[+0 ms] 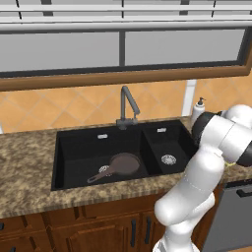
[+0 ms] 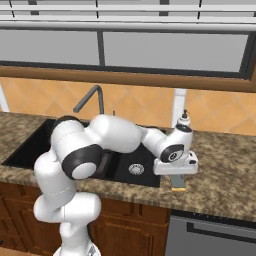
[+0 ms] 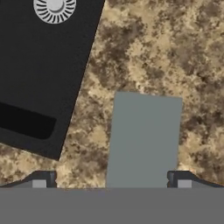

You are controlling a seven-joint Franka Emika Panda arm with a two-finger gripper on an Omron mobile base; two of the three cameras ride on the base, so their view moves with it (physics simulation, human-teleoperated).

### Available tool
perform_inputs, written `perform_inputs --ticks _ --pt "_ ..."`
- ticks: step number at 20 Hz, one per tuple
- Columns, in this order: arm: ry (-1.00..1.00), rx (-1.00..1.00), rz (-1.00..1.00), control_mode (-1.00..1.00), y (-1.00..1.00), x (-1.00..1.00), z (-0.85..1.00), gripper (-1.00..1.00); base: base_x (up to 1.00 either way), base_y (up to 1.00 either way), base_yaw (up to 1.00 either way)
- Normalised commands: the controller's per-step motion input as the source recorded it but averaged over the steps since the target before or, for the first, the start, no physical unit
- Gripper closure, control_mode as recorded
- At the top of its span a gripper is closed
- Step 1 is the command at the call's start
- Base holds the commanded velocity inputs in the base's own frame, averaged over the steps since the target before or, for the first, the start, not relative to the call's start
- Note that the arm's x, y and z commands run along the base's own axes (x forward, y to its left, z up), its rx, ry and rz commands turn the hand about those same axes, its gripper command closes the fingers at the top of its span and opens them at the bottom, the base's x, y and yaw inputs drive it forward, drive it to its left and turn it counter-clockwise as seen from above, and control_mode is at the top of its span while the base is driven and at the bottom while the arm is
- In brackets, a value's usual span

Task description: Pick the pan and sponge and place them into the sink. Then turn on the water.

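The gripper [image 3: 111, 179] hangs low over the sponge [image 3: 144, 140], its 2 dark fingertips [image 3: 41, 179] spread wide and standing on either side of the sponge's grey-green scrub face, with a clear gap only to the left long edge, so the jaws are released and grasp nothing; whether the tips have reached the counter cannot be told. In the right base view the gripper [image 2: 176, 176] points down from the white hand, and the sponge [image 2: 178, 183] shows just under it as a grey top with a yellow edge, lying flat on the speckled brown granite counter [image 2: 220, 175] just beside the right rim of the sink [image 2: 30, 145]. The hand view shows the sink's black wall [image 3: 48, 78] and the round silver drain [image 3: 54, 8] of the smaller basin close by on the left. The pan [image 1: 124, 163] already lies in the large left basin of the sink [image 1: 64, 162], upright, its long thin handle pointing toward the front left and its bowl near that basin's drain. The dark grey gooseneck faucet [image 1: 127, 106] stands behind the divider between the 2 basins, and no water can be seen. A white soap dispenser [image 2: 184, 120] stands at the back of the counter, behind the hand.
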Motion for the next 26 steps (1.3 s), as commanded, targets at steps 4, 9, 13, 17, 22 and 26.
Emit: perform_inputs --ticks 4,9,13,17,22,26 --pt "0.0 -0.03 0.0 -1.0 -0.13 0.12 -0.23 -1.0 0.0 0.0 0.0" --pt "0.0 -0.02 0.0 -1.0 -0.09 0.12 -0.22 -1.0 0.0 0.0 0.0" --pt "0.0 -0.02 0.0 -1.0 -0.05 0.09 -0.23 -1.0 0.0 0.0 0.0" --pt "0.0 -0.03 0.0 -1.0 -0.06 0.02 -0.31 -1.0 0.0 0.0 0.0" --pt "0.0 -0.08 0.0 -1.0 0.0 0.0 -0.44 -1.0 0.0 0.0 0.0" --pt "0.02 -0.18 0.0 -1.0 0.08 -0.05 -0.65 -1.0 0.0 0.0 0.0"
